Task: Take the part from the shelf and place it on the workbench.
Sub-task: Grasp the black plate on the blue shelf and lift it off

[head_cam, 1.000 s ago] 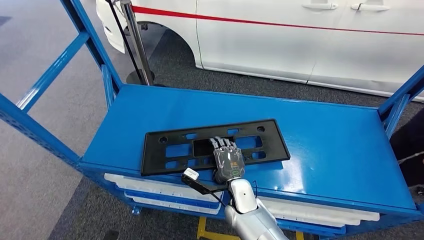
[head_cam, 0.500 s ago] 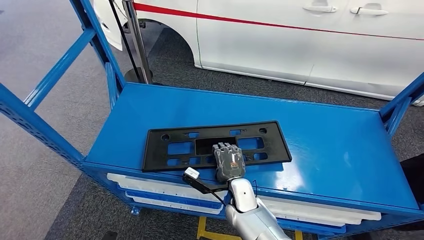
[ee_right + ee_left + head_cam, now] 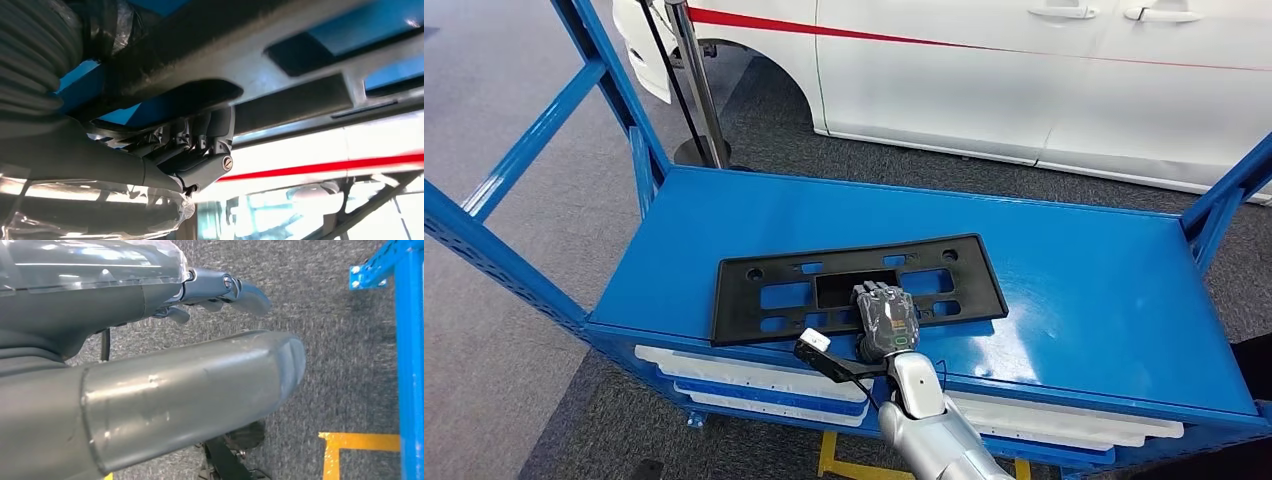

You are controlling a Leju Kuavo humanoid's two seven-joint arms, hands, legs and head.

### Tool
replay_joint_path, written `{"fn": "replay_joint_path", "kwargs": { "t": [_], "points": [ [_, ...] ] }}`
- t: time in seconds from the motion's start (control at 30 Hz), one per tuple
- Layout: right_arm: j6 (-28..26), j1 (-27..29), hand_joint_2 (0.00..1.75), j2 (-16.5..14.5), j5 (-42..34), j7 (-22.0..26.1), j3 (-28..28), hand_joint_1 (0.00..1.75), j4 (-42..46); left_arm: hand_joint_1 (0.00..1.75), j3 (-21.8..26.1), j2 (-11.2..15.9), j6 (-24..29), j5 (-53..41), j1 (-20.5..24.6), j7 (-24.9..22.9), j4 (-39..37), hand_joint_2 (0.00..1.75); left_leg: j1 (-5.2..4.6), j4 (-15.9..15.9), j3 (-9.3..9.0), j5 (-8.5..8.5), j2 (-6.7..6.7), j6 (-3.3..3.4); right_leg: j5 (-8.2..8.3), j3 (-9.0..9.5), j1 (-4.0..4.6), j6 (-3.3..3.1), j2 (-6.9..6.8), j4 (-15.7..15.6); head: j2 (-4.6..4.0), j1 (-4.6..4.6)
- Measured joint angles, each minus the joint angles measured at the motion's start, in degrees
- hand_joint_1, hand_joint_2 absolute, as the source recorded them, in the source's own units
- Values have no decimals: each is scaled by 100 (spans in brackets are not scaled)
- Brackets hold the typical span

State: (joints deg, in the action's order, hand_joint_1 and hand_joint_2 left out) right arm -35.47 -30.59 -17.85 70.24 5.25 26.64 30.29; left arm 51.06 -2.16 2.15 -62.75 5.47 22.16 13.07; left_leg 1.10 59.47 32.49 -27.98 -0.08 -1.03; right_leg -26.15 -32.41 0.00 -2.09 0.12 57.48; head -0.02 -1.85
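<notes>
Curling tighter vs 1 s ago: right hand (image 3: 885, 320) fingers over part's (image 3: 854, 288) near rail.
Gripping part, still lying flat on shelf (image 3: 1074, 290); lifting & carrying to workbench remaining. Left hand (image 3: 220, 290) hanging w/ nothing held.

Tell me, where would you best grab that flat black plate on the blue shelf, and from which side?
Probably by its near long edge, coming from the robot's side. The black plastic frame lies flat on the shelf top, so only edges and cut-outs offer purchase. The right hand already rests there, fingers hooked into the large centre opening.
</notes>
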Motion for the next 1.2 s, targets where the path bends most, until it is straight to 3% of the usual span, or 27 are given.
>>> {"fn": "replay_joint_path", "kwargs": {
  "t": [0.1, 0.17, 0.2, 0.23, 0.3, 0.33, 0.4, 0.47, 0.53, 0.63, 0.67, 0.7, 0.73, 0.8, 0.83, 0.87, 0.93, 1.0, 1.03, 1.13, 1.17, 1.2],
  "points": [
    [349, 219, 175, -34, -1421, 890, 47, 175, 782, 0, 87, -2, 31, 87, -58, 92, 0, 0, 25, 929, 404, -516, 2, -80, 17, 33, -18, -52, 3, -41, 1, -2],
    [740, 456, 175, -21, -2525, 1202, 179, 175, 1669, 0, 170, -5, 44, 134, -121, 178, 0, 0, 46, 1358, 593, -638, 3, -117, 13, 36, -22, -50, 21, -34, 0, -2],
    [942, 578, 175, 7, -3173, 1314, 272, 175, 2181, 0, 211, -7, 50, 150, -150, 220, 0, 0, 59, 1296, 558, -553, 3, -131, 7, 36, -28, -40, 28, -25, -1, -2],
    [1150, 714, 175, 52, -3886, 1435, 367, 175, 2730, 0, 252, -9, 57, 168, -173, 260, 0, 0, 74, 1038, 423, -386, 5, -144, -3, 37, -40, -20, 31, -8, 0, -2],
    [1512, 1007, 175, 185, -5205, 1674, 490, 175, 3741, 0, 336, -24, 76, 201, -190, 320, 0, 0, 86, 268, 28, -70, -2, -158, -45, 19, -54, 53, 20, 60, 0, -3],
    [1679, 1162, 175, 269, -5768, 1768, 514, 175, 4217, 0, 377, -36, 88, 215, -195, 342, 0, 0, 79, 10, -97, 9, -18, -129, -65, 2, -52, 96, 13, 97, 0, -1],
    [1943, 1445, 175, 447, -6542, 1886, 523, 175, 5092, 0, 450, -65, 105, 238, -219, 367, 0, 0, 46, -116, -128, 23, -52, -39, -72, -38, -35, 176, 9, 129, 0, 0],
    [2065, 1666, 175, 614, -6807, 1909, 525, 175, 5794, 0, 516, -92, 115, 253, -246, 379, 0, 87, 43, -128, -90, 57, -56, 57, -69, -64, -55, 235, 16, 138, 0, 1],
    [2117, 1807, 175, 743, -6882, 1928, 525, 175, 6277, 0, 561, -119, 118, 258, -250, 392, 0, 175, 40, -152, -76, 90, -44, 143, -252, -180, -76, 281, 13, 376, 0, 3],
    [2294, 1985, 175, 886, -7180, 2055, 525, 175, 6719, 0, 632, -146, 79, 270, -246, 437, 0, 175, 9, -155, -54, 97, -31, 208, -776, -672, -75, 310, 7, 1419, -1, 4],
    [2381, 2054, 175, 937, -7338, 2095, 524, 175, 6845, 0, 660, -152, 47, 275, -248, 457, 0, 175, -7, -152, -54, 91, -32, 218, -835, -803, -73, 304, 8, 1679, -1, 4],
    [2467, 2121, 175, 987, -7509, 2111, 518, 175, 6963, 0, 686, -158, 8, 284, -250, 481, 0, 175, -24, -149, -58, 83, -35, 230, -779, -845, -68, 286, 8, 1742, 0, 4],
    [2547, 2183, 175, 1030, -7680, 2109, 505, 175, 7074, 0, 713, -166, -27, 302, -251, 507, 0, 175, -39, -146, -69, 73, -40, 237, -620, -779, -58, 255, 8, 1578, 0, 4],
    [2617, 2312, 175, 1087, -7918, 2086, 456, 175, 7260, 0, 781, -194, -55, 376, -250, 556, 0, 175, -64, -145, -101, 46, -50, 239, -218, -445, -19, 150, 10, 851, 0, 3],
    [2610, 2392, 175, 1101, -7958, 2093, 423, 175, 7328, 0, 826, -216, -39, 415, -247, 568, 0, 175, -77, -140, -109, 31, -57, 227, -98, -294, 5, 101, 9, 519, 0, 2],
    [2588, 2493, 175, 1113, -7944, 2133, 388, 175, 7384, 0, 873, -237, -7, 444, -245, 572, 0, 175, -82, -137, -107, 19, -59, 211, -51, -200, 26, 68, 7, 304, 0, 3],
    [2579, 2739, 175, 1142, -7848, 2318, 330, 175, 7463, 0, 952, -269, 71, 463, -244, 549, 0, 175, -81, -148, -101, 8, -59, 161, -73, -162, 49, 47, 8, 179, 1, 5],
    [2658, 2986, 175, 1176, -7768, 2572, 294, 175, 7515, 0, 1010, -291, 129, 472, -248, 510, 1, 175, -83, -142, -115, -47, -45, 99, -56, -123, 11, 35, 0, 112, 1, 5],
    [2730, 3102, 175, 1186, -7756, 2693, 273, 175, 7533, 0, 1037, -308, 141, 475, -248, 488, 1, 175, -84, -32, -83, -153, -38, 71, -39, -94, -13, 25, -12, 73, 1, 3],
    [3095, 3497, 175, 1200, -7798, 3078, 134, 175, 7568, 0, 1111, -345, 143, 463, -251, 403, 0, 175, -51, 936, 321, -726, -25, -3, -22, -64, -30, -6, -58, 47, 0, -2],
    [3214, 3627, 175, 1203, -7816, 3187, 75, 175, 7572, 0, 1131, -353, 142, 457, -261, 380, 0, 175, -42, 1259, 465, -848, -25, -24, -27, -77, -26, -12, -66, 60, 0, -3],
    [3307, 3744, 175, 1205, -7826, 3272, 11, 175, 7581, 0, 1151, -361, 142, 458, -272, 364, 0, 175, -36, 1402, 526, -858, -24, -39, -30, -94, -24, -15, -69, 80, 0, -3]
  ]
}}
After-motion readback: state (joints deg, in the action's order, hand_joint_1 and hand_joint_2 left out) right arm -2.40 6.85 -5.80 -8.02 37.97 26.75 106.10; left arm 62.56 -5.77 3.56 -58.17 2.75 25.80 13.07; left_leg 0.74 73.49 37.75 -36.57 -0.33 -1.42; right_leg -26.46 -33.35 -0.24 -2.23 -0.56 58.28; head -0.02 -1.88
